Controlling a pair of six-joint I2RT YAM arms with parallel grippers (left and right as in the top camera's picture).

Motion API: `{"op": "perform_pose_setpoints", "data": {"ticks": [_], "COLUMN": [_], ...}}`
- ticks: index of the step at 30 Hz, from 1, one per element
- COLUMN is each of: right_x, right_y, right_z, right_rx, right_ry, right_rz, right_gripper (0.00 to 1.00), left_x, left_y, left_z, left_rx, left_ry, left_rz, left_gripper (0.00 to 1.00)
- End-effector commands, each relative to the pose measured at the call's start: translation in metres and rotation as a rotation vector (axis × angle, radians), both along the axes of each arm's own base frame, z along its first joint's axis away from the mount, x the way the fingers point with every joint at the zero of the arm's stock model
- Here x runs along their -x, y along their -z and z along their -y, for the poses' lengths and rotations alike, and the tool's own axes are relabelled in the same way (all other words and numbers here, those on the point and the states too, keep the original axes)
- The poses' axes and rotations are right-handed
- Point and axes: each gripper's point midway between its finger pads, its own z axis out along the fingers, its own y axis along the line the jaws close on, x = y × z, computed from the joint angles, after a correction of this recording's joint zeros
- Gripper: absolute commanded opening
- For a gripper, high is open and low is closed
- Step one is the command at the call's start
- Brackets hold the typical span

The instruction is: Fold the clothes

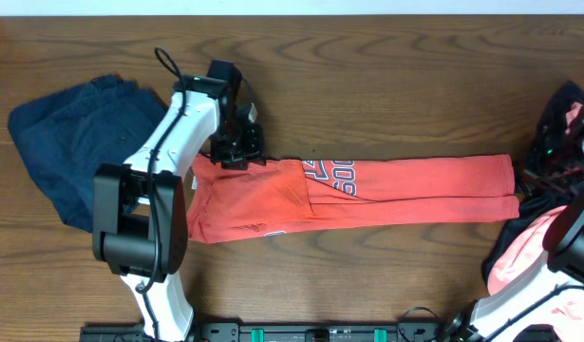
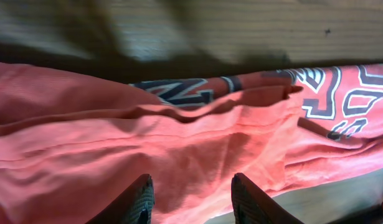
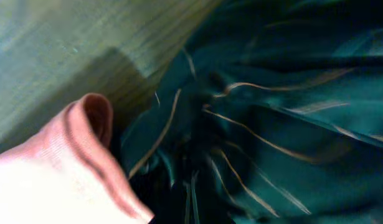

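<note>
A red-orange shirt [image 1: 367, 195] with a navy and white print lies stretched left to right across the wooden table. My left gripper [image 1: 236, 145] hovers over its collar end at the far edge. In the left wrist view its fingers [image 2: 191, 199] are open, just above the red cloth [image 2: 179, 143], with nothing between them. My right gripper [image 1: 548, 161] is at the hem end, over a dark garment [image 1: 557, 114]. The right wrist view shows that dark, striped cloth [image 3: 272, 124] and a pink hem [image 3: 85, 155]. Its fingers are lost in the dark blur.
A crumpled navy garment [image 1: 73, 133] lies at the left of the table. A pile of dark and pink clothes [image 1: 529, 256] sits at the right edge. Bare wood table [image 1: 386, 85] runs behind the shirt.
</note>
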Motion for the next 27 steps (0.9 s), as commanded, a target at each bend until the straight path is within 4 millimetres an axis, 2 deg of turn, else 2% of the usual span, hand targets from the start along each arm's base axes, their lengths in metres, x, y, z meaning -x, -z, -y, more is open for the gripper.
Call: {"op": "perform_pose_setpoints", "data": {"ticks": [1, 3, 5, 10, 15, 17, 19, 23, 26, 27], "right_x": [0.000, -0.002, 0.005, 0.045, 0.066, 0.055, 0.029, -0.025, -0.059, -0.068], "right_y": [0.016, 0.022, 0.023, 0.013, 0.006, 0.001, -0.012, -0.063, -0.106, -0.121], "right_z": [-0.002, 0.009, 0.030, 0.095, 0.126, 0.126, 0.118, 0.097, 0.064, 0.048], "right_rx": [-0.029, 0.018, 0.119, 0.411, 0.411, 0.329, 0.210, 0.080, -0.017, -0.061], "right_ry": [-0.019, -0.002, 0.061, 0.325, 0.477, 0.489, 0.453, 0.316, 0.169, 0.102], "right_rz": [0.009, 0.003, -0.040, -0.178, -0.167, -0.094, 0.038, 0.291, 0.469, 0.531], "right_gripper": [0.01, 0.01, 0.01, 0.01, 0.04, 0.10, 0.17, 0.27, 0.39, 0.43], "left_x": [0.000, 0.001, 0.002, 0.007, 0.009, 0.009, 0.009, 0.011, 0.014, 0.015], "left_y": [-0.009, -0.008, -0.008, -0.009, -0.008, -0.008, -0.008, -0.008, -0.008, -0.007], "left_z": [0.002, 0.003, 0.003, 0.002, 0.002, 0.002, 0.002, 0.008, 0.016, 0.018], "left_rx": [0.006, 0.006, 0.004, 0.000, -0.001, -0.001, -0.001, -0.001, -0.002, -0.010], "left_ry": [-0.005, -0.002, -0.001, 0.001, 0.001, 0.001, 0.002, 0.018, 0.043, 0.054], "left_rz": [0.019, 0.017, 0.012, -0.007, -0.015, -0.014, -0.014, -0.014, -0.010, -0.009], "left_gripper": [0.42, 0.42, 0.42, 0.43, 0.43, 0.44, 0.49, 0.56, 0.57, 0.57]}}
